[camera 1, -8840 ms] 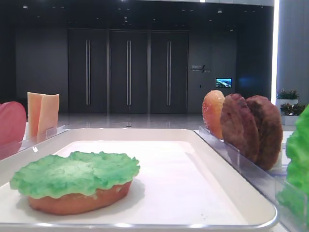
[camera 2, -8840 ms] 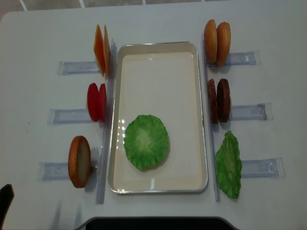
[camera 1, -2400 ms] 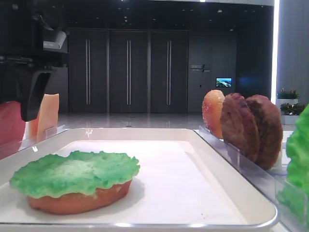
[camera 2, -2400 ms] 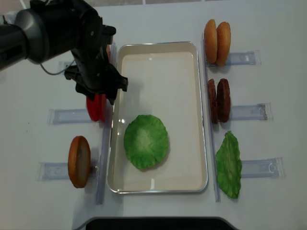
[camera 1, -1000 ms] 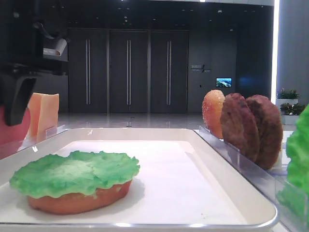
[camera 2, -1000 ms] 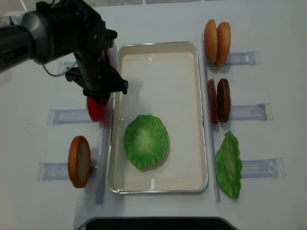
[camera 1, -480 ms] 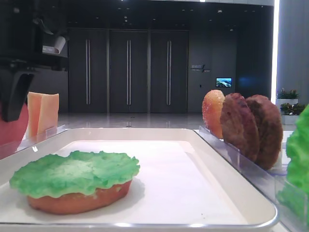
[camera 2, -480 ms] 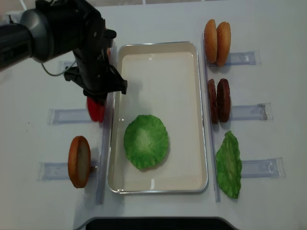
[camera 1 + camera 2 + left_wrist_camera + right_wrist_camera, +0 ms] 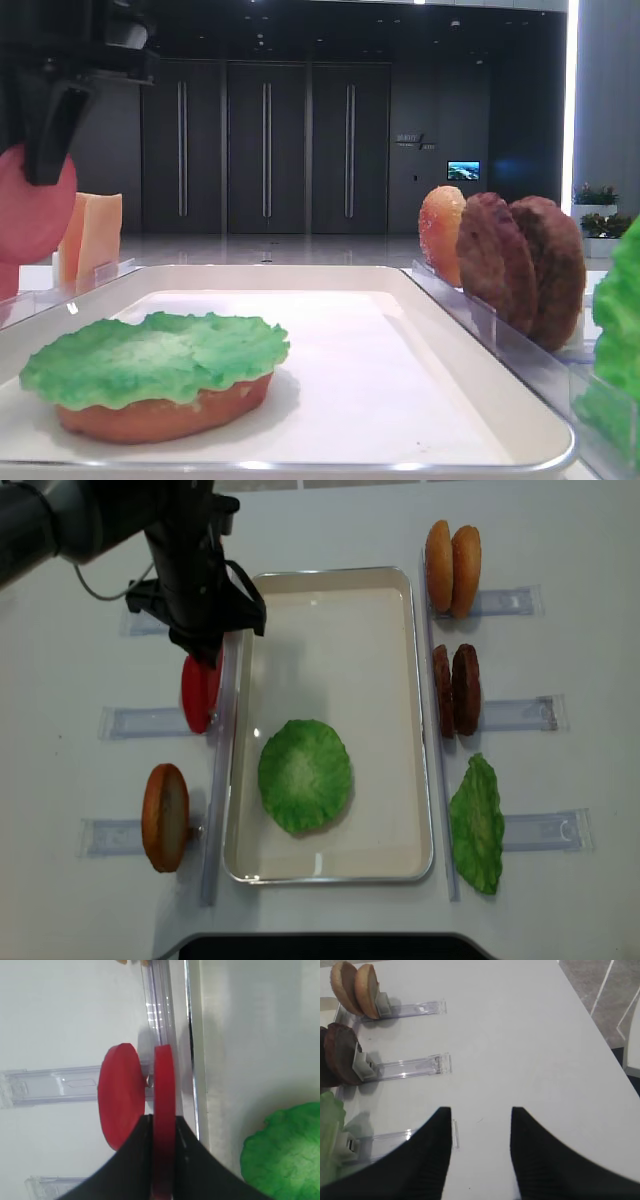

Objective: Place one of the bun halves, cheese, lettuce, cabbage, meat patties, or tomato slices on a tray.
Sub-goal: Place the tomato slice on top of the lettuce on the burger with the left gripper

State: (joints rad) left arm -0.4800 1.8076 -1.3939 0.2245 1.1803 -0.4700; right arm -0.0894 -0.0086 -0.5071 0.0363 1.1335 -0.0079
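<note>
Lifted since a moment ago, the left gripper (image 9: pixel 161 1157) now carries one tomato slice (image 9: pixel 163 1110) clear of its clear holder (image 9: pixel 60 1082), where earlier both red discs stood together low in the rack. Its jaws are clenched on the slice's upper edge, the disc standing on edge between them. A second tomato slice (image 9: pixel 120 1095) remains in the holder just to the gripper's outer side, close beside the held one; whether they touch cannot be told. In the overhead view the left arm (image 9: pixel 190 560) sits above the rack, with the tray (image 9: pixel 330 620) immediately on its inner side.

On the tray, ahead and inward of the gripper, the lettuce (image 9: pixel 304 775) lies flat over a bun half (image 9: pixel 160 420).

To do this step well, I judge the slice should rise a little further so it clears the tray's raised rim, then travel inward over the lettuce. The wrist would need to roll so the disc lies flat before letting go, low over the leaf, or it may land on edge and roll. A thin edge grip looks prone to slipping.

The right gripper (image 9: pixel 480 1135) hangs apart from everything, jaws spread and empty, above the table (image 9: pixel 520 1035) near the meat patties (image 9: pixel 337 1055).
</note>
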